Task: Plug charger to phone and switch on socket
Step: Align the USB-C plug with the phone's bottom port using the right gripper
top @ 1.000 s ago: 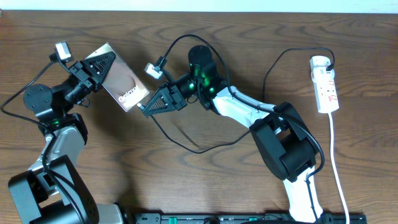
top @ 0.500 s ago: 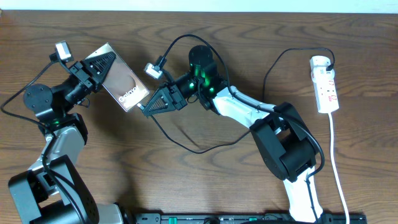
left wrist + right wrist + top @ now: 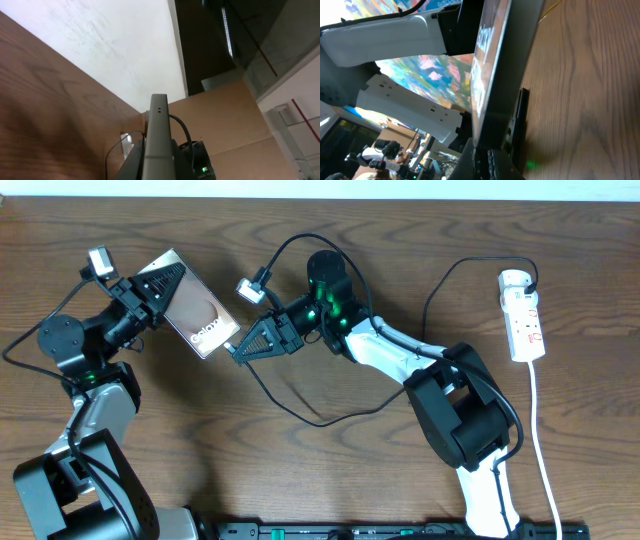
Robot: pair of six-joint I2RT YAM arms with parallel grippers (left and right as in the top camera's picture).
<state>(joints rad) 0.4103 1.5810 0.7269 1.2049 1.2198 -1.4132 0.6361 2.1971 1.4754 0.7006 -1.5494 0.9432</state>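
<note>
My left gripper (image 3: 163,290) is shut on the phone (image 3: 200,317) and holds it tilted above the table at the left, "Galaxy" screen up. My right gripper (image 3: 238,350) is shut on the plug end of the charger, at the phone's lower right edge. The black charger cable (image 3: 300,412) loops over the table and runs to the socket (image 3: 526,320) at the far right. In the left wrist view the phone (image 3: 159,140) shows edge-on. In the right wrist view the phone (image 3: 502,60) stands just ahead of my right gripper (image 3: 492,162). Whether the plug tip is inside the phone is hidden.
The socket's white cord (image 3: 545,450) runs down to the front edge at the right. The right arm (image 3: 400,360) stretches across the middle of the wooden table. Thin black camera leads arc above both wrists.
My right gripper has shifted a few pixels to the right along the phone's lower edge. The left arm and the phone have not moved.
</note>
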